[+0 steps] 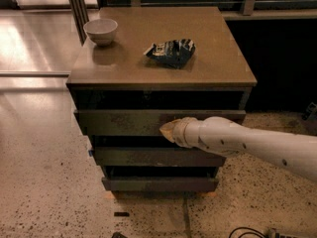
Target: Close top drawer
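Observation:
The top drawer (119,122) is a wide dark grey-brown front just under the cabinet top, sticking out only a little past the cabinet's frame; a dark gap shows above it. My gripper (166,129) is at the end of the white arm (247,144) that comes in from the right. Its tan tip rests against the drawer front, right of its middle. The two lower drawer fronts (156,156) sit below it.
On the brown cabinet top (218,68) stand a white bowl (101,31) at the back left and a dark crumpled chip bag (171,52) near the middle. Speckled floor lies around the cabinet. A dark wall and railing stand behind and to the right.

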